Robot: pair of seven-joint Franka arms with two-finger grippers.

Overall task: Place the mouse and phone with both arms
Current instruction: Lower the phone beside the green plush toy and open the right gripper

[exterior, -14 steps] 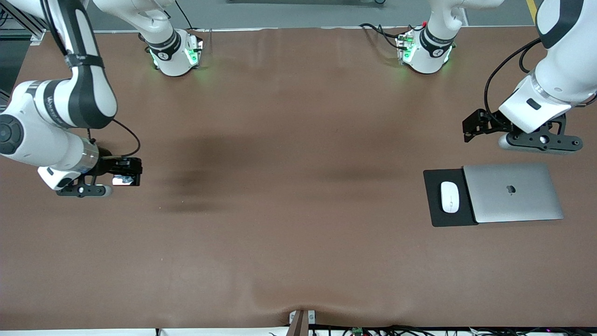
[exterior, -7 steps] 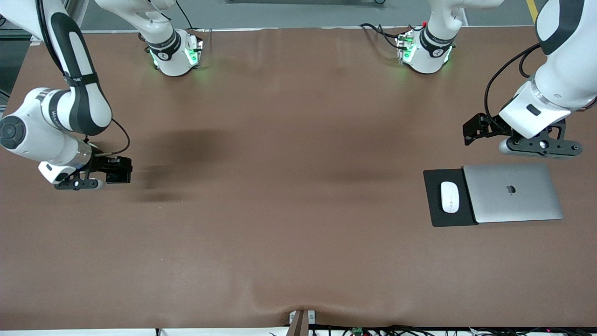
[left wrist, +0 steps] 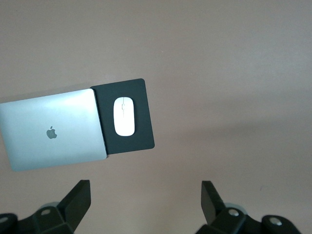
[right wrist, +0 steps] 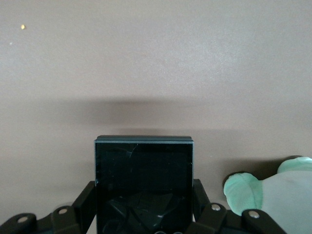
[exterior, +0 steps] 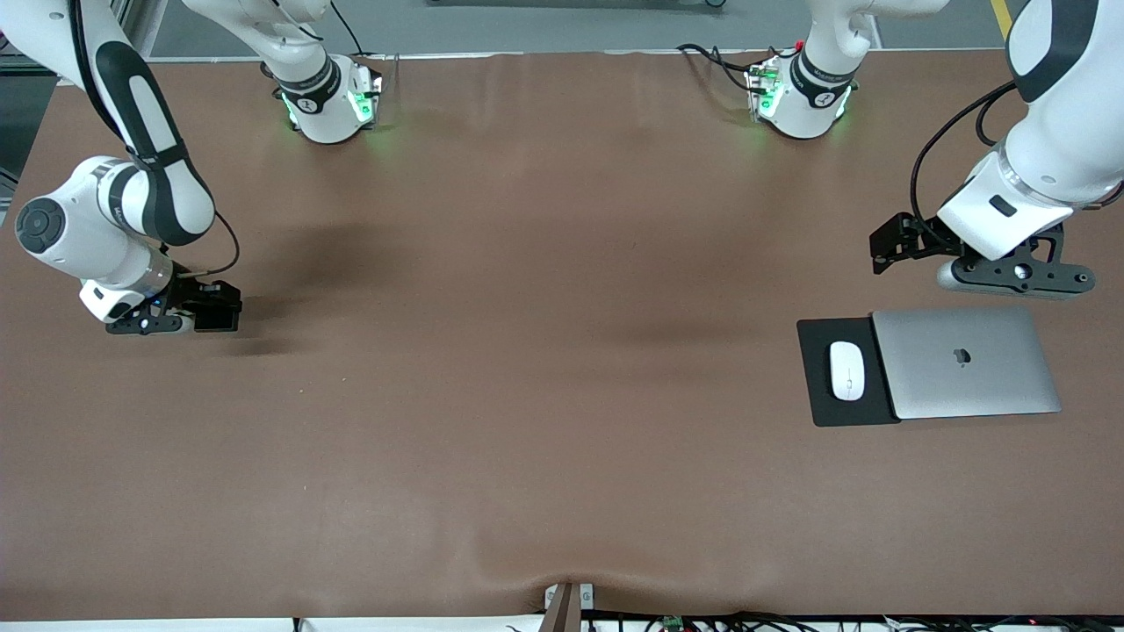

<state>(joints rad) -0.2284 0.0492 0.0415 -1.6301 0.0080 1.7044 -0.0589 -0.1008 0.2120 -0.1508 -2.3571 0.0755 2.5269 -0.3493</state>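
The white oval mouse (exterior: 847,370) (left wrist: 124,116) lies on a flat black mat (exterior: 817,405) (left wrist: 145,137) toward the left arm's end of the table. My left gripper (exterior: 885,242) (left wrist: 146,195) hangs open and empty above the bare table beside the mat, on the robots' side of it. The phone (exterior: 225,317) (right wrist: 144,170), a glossy black slab, sticks out of my right gripper (exterior: 205,317) (right wrist: 143,195). That gripper is shut on the phone's two sides, low over the table at the right arm's end.
A closed silver laptop (exterior: 966,362) (left wrist: 48,129) lies next to the mat, its edge on top of the mat's edge. The brown table cover (exterior: 544,351) stretches bare between the two arms. A small fitting (exterior: 566,599) sits at the table's near edge.
My right arm has carried the phone farther toward the right arm's end of the table and lowered it. The left arm has barely shifted.
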